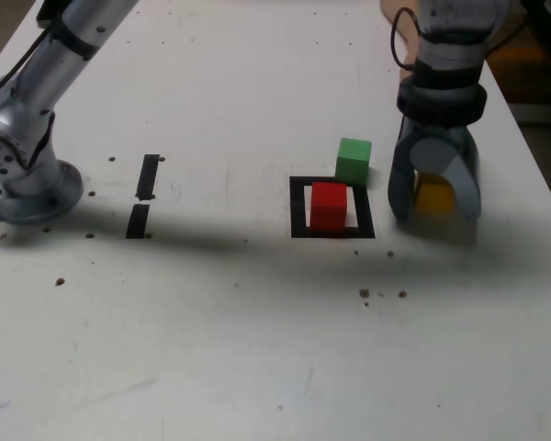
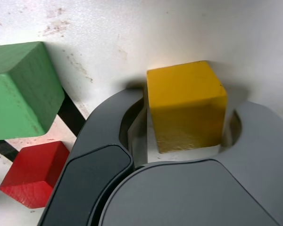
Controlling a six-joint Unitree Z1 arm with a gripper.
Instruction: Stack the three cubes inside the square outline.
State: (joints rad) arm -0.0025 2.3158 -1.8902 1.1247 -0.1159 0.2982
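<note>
Clamping the plain yellow cube (image 2: 186, 106) on the table, the tool (image 1: 434, 197) grips it.

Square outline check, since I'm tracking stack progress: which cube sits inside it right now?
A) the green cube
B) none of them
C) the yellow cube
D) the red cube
D: the red cube sits within the square outline, while the green cube stands just outside its far corner and the yellow cube is between the pincer jaws.

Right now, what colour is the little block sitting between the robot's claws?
Yellow. The cube between the gripper shows best in the wrist view.
</note>
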